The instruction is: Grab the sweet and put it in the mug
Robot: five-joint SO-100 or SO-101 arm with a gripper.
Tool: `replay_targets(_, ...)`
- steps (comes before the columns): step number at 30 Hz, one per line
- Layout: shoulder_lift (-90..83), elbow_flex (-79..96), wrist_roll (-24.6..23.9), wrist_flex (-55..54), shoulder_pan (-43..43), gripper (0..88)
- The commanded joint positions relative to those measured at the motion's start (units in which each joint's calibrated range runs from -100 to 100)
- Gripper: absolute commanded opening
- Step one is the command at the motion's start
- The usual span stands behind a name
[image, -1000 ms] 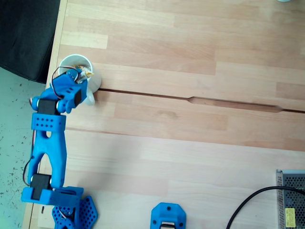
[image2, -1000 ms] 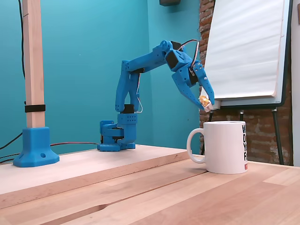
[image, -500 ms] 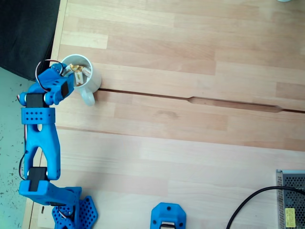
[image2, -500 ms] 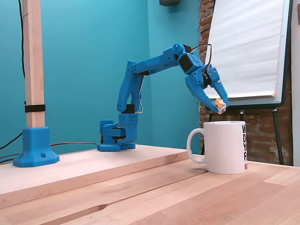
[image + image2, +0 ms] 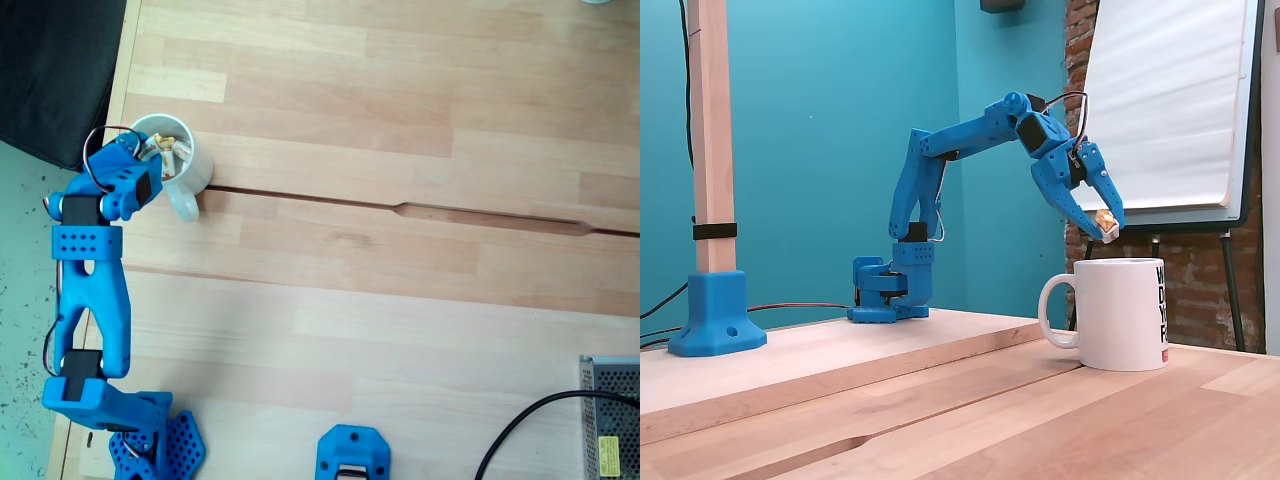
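Hovering above the mug [image 5: 1118, 313], claw [image 5: 1103, 225] pinching the sweet [image 5: 1104, 218] right at its tips, directly over the open mouth. Probably feather-light, crinkly and slippery in its wrapper; gripping mid-body, twisted ends poking out [image 5: 165, 146].

one fixed camera hangs above and looks straight down on the desk [image 5: 400, 300]. it takes in most of the wooden top, with my base at the lower left of its frame and the mug [image 5: 170, 155] near the upper left edge. the other fixed camera sits low, about level with the desk [image 5: 940, 400], and looks across it from the side toward a teal wall; the mug [image 5: 1118, 313] stands close in front of it, my base farther back. both fixed views share my arm [image 5: 90, 290] and the mug.
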Motion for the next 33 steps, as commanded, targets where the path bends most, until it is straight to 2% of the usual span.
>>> replay_targets(1, -1.23, -3.87, -0.24, -0.43, 0.57, 11.4)
replay_targets(18, -1.32, -3.87, -0.29, -0.43, 1.00, 11.5)
replay_targets(21, -1.41, -3.87, -0.29, -0.43, 1.07, 15.9)
replay_targets(29, -1.15, -3.87, -0.29, -0.43, 1.15, 34.9)
replay_targets(33, -1.06, -3.69, -0.29, 0.06, 1.15, 38.0)
